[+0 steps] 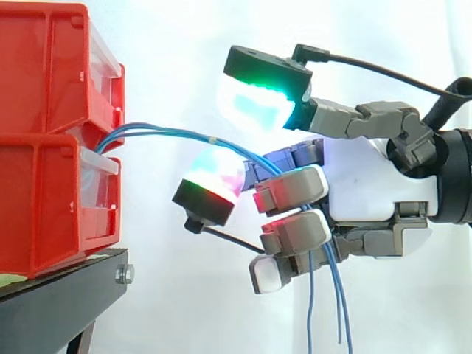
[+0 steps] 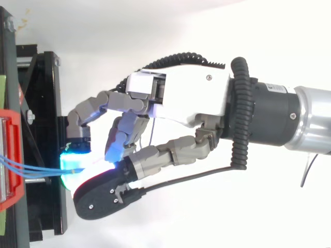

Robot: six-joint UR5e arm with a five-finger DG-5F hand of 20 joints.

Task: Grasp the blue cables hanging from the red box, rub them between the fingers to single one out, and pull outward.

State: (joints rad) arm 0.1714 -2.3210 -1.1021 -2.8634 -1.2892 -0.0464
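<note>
Because the blue cables (image 1: 184, 134) are looking thin, limp and slippery, the hand (image 1: 369, 184) is gripping them mid-span, right of the red box (image 1: 44, 199).

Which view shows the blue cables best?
Side view: the blue cables arc from the red box, pass through the curled hand and dangle below. Top view shows a short stretch by the box.

White curtain (image 1: 169, 44), red bins (image 1: 44, 74), black stand (image 1: 51, 310), blue cables (image 1: 177, 133), white-and-grey hand (image 1: 369, 184).
</note>
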